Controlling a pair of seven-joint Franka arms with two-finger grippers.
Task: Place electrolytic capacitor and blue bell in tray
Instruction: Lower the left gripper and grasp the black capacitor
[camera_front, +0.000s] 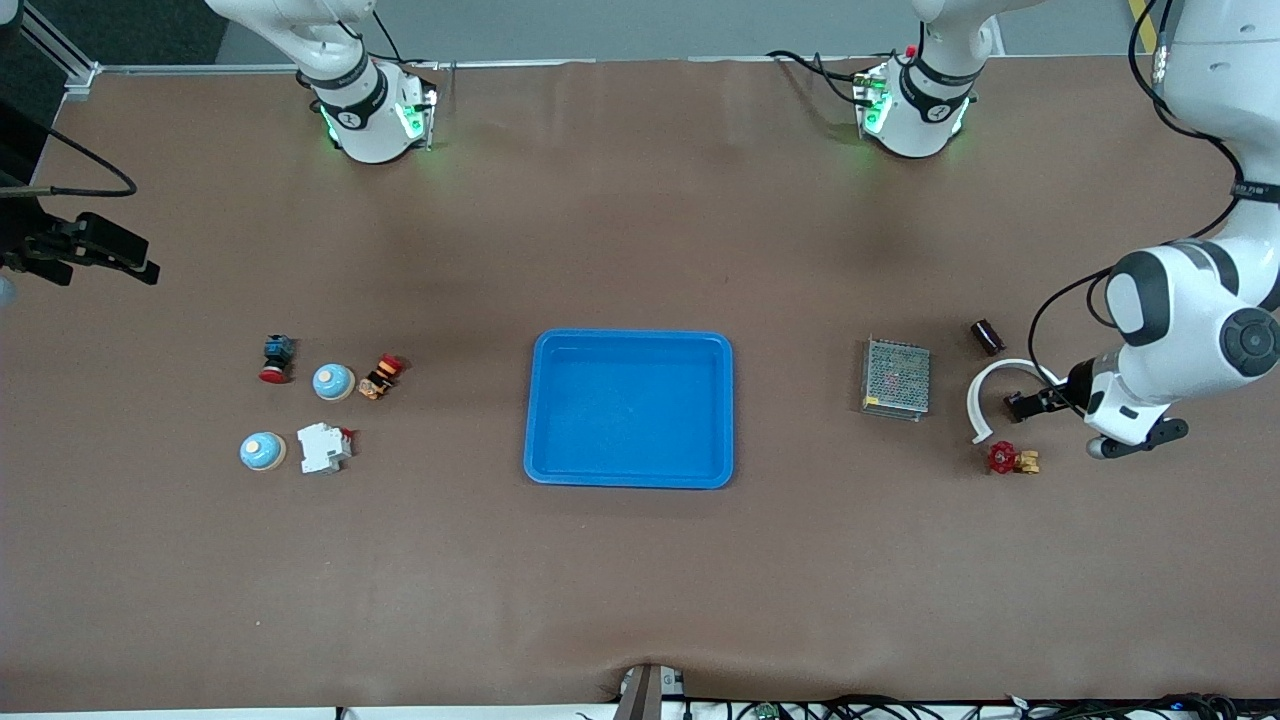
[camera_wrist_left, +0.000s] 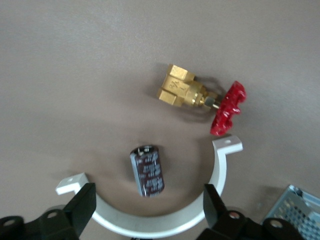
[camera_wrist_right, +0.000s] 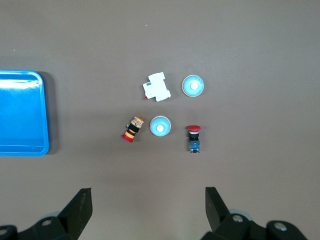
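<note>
The dark cylindrical electrolytic capacitor (camera_front: 987, 336) lies on its side at the left arm's end of the table, beside a white curved bracket (camera_front: 996, 385). In the left wrist view the capacitor (camera_wrist_left: 148, 170) lies inside the bracket's arc (camera_wrist_left: 165, 222). My left gripper (camera_front: 1025, 403) hovers over the bracket, open and empty (camera_wrist_left: 148, 210). Two blue bells (camera_front: 333, 381) (camera_front: 262, 451) stand at the right arm's end and show in the right wrist view (camera_wrist_right: 160, 126) (camera_wrist_right: 193, 86). The blue tray (camera_front: 630, 410) (camera_wrist_right: 20, 115) sits mid-table, empty. My right gripper (camera_wrist_right: 148, 210) is open, high over the table near the bells, at the left edge of the front view.
A grey mesh box (camera_front: 896, 378) stands between the tray and the bracket. A brass valve with a red handle (camera_front: 1012, 459) lies nearer the camera than the bracket. A white breaker (camera_front: 323, 447), a red-capped button (camera_front: 276, 358) and an orange-black part (camera_front: 380, 376) surround the bells.
</note>
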